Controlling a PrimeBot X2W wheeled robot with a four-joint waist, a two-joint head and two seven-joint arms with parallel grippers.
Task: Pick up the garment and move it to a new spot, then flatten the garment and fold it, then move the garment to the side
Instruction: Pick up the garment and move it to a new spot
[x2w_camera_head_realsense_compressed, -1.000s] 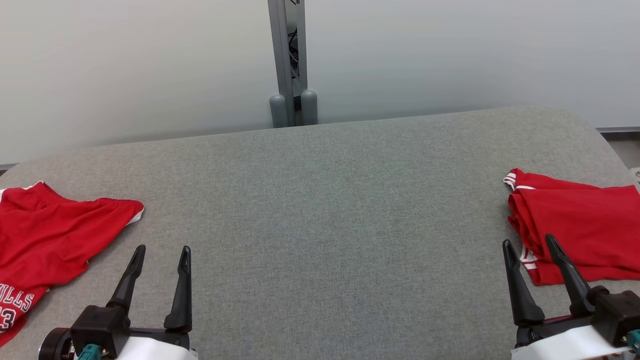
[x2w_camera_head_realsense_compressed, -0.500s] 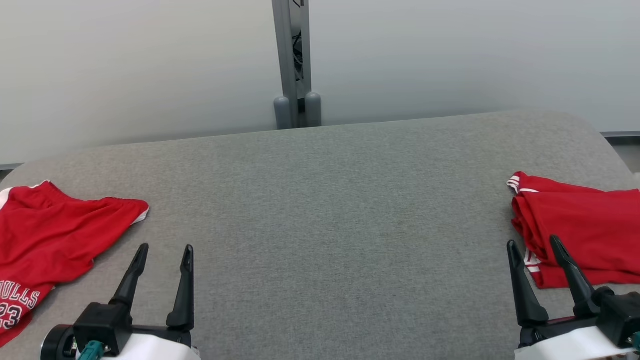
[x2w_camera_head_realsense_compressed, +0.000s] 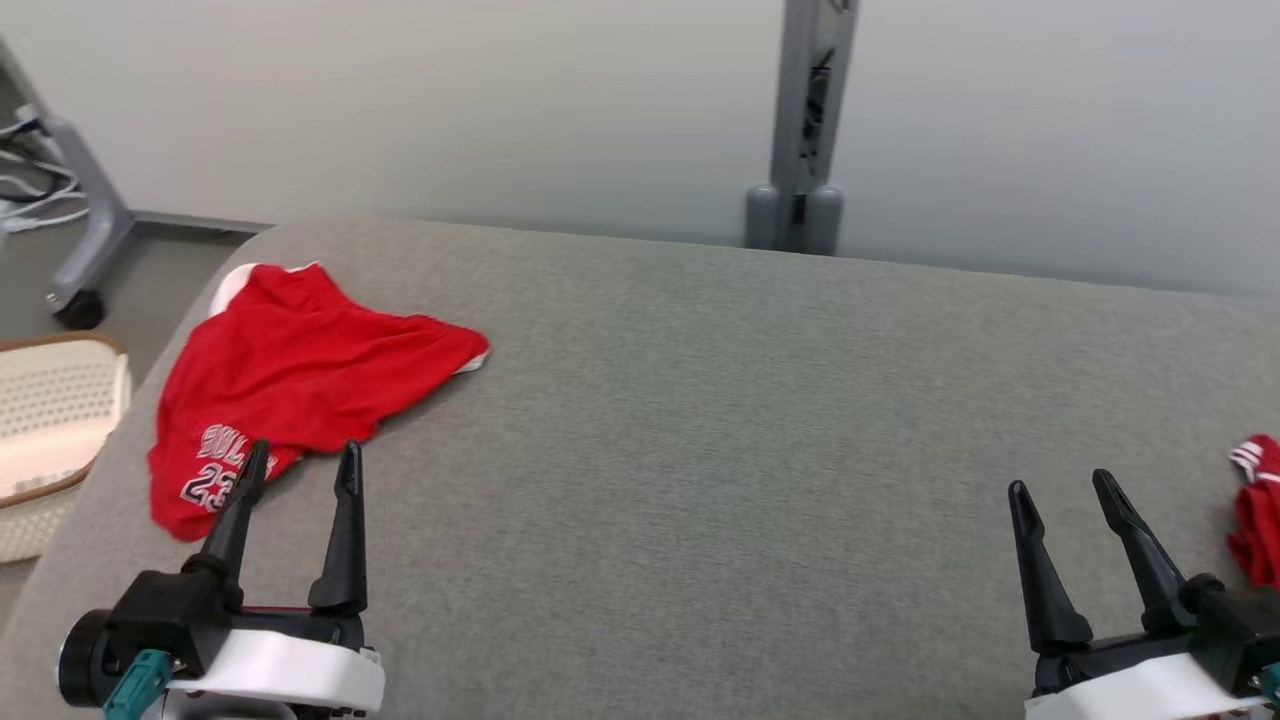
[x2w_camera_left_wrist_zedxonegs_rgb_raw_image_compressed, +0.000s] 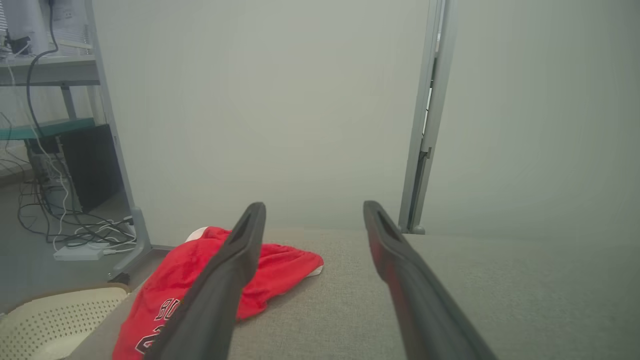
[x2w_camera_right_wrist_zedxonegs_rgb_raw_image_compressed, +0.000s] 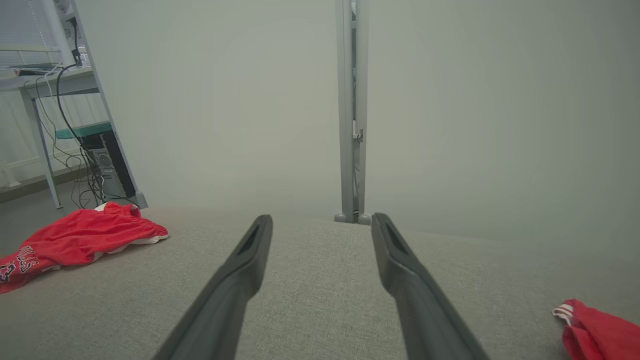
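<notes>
Grey padded bench (x2w_camera_head_realsense_compressed: 700, 420) against pale wall (x2w_camera_head_realsense_compressed: 400, 100). Red shorts (x2w_camera_head_realsense_compressed: 290, 380) lay crumpled at left end, just beyond my left end effector (x2w_camera_head_realsense_compressed: 304, 450), spread, empty. Right end effector (x2w_camera_head_realsense_compressed: 1060, 483) spread too, empty. Judged fabric light, limp, slick; I'd pinch waistband (x2w_camera_head_realsense_compressed: 425, 335), not loose middle.

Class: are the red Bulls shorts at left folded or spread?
Spread, loosely rumpled: red Bulls shorts lie open on the grey table, lettering showing.
</notes>
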